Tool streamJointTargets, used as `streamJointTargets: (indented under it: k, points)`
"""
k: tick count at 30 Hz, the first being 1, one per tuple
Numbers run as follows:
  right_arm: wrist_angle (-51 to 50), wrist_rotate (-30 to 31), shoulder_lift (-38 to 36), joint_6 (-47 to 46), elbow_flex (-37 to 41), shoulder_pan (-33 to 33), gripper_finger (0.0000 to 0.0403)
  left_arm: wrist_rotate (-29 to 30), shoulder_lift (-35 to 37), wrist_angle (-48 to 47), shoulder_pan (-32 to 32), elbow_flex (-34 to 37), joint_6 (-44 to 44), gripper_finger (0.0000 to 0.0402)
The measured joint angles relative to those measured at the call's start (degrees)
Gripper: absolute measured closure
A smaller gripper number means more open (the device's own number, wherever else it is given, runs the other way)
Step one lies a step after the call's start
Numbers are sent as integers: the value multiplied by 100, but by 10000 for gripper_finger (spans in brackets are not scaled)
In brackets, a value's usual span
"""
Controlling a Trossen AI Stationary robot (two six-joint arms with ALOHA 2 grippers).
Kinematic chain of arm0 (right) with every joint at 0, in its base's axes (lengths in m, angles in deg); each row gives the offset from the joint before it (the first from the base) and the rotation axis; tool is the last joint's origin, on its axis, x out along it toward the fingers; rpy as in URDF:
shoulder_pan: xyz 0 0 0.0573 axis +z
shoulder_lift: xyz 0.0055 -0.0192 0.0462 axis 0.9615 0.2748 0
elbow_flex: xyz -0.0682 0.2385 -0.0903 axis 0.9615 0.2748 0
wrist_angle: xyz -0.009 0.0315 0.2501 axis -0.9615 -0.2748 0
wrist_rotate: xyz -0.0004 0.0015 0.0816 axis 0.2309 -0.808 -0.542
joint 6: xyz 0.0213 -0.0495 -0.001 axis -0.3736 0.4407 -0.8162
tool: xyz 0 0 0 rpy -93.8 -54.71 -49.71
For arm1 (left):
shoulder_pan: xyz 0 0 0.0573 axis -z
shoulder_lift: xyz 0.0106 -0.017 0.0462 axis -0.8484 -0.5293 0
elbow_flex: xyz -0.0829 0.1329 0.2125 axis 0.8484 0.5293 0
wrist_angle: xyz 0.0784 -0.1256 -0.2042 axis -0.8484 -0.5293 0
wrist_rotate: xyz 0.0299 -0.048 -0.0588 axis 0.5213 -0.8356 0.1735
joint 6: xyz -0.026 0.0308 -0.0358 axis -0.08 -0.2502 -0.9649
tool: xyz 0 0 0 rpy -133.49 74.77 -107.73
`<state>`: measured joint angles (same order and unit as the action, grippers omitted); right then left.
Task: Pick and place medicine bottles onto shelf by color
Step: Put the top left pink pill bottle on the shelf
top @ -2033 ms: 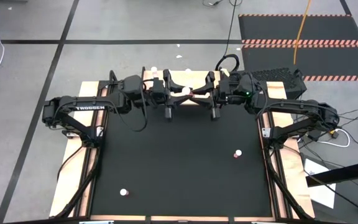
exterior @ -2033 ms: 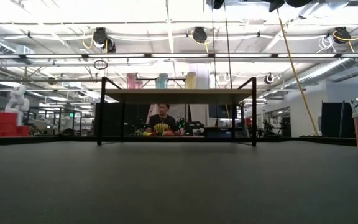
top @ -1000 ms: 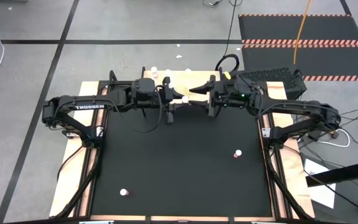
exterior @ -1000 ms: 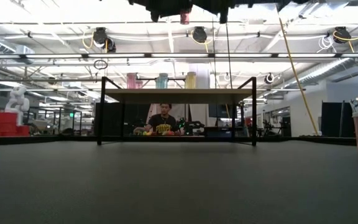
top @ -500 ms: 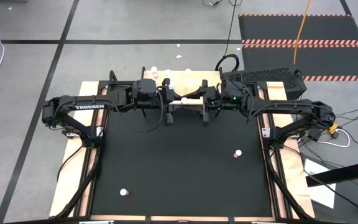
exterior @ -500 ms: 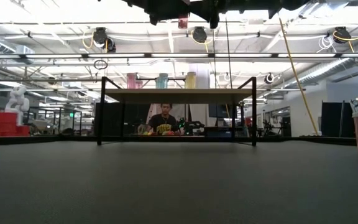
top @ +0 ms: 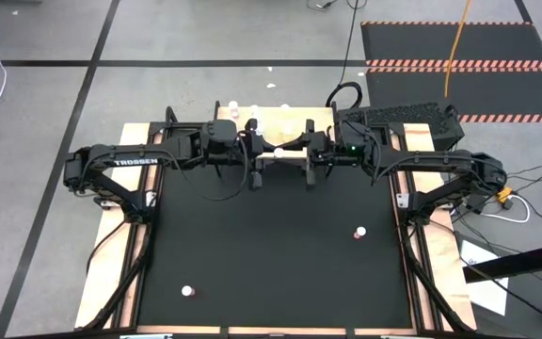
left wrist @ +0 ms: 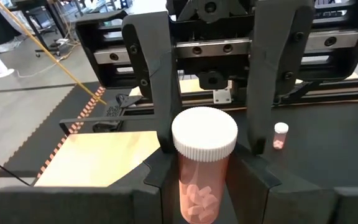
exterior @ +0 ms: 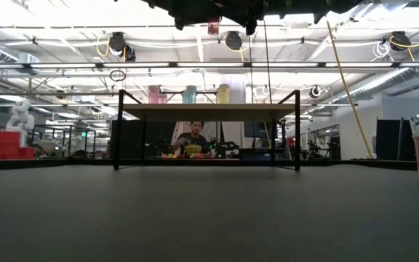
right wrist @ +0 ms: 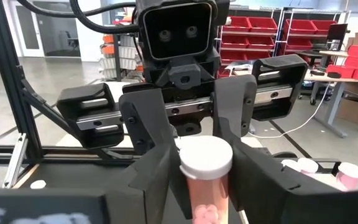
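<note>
Two loose bottles (top: pixel 358 232) dot the black mat (top: pixel 271 254).

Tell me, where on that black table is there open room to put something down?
Nearly all of the black mat is bare: the wide middle between the bottle near the right edge and the bottle near the front left. It is crowded at the far edge, where the left gripper and right gripper meet around a pink bottle over the shelf.
</note>
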<state>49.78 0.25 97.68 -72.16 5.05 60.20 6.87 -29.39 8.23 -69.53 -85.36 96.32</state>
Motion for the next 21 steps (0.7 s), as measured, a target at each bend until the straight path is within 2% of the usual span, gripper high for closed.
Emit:
streamJointTargets:
  k: [8,13,21]
  points:
    - [4,4,0,-70,0,-11,283,0,0,14,4,0,-148,286]
    - [7,-3,0,-84,0,-27,288,1,-2,19,4,0,-507,281]
    - [179,-26,-16,-250,0,-166,287,32,-2,61,-2,0,-612,208]
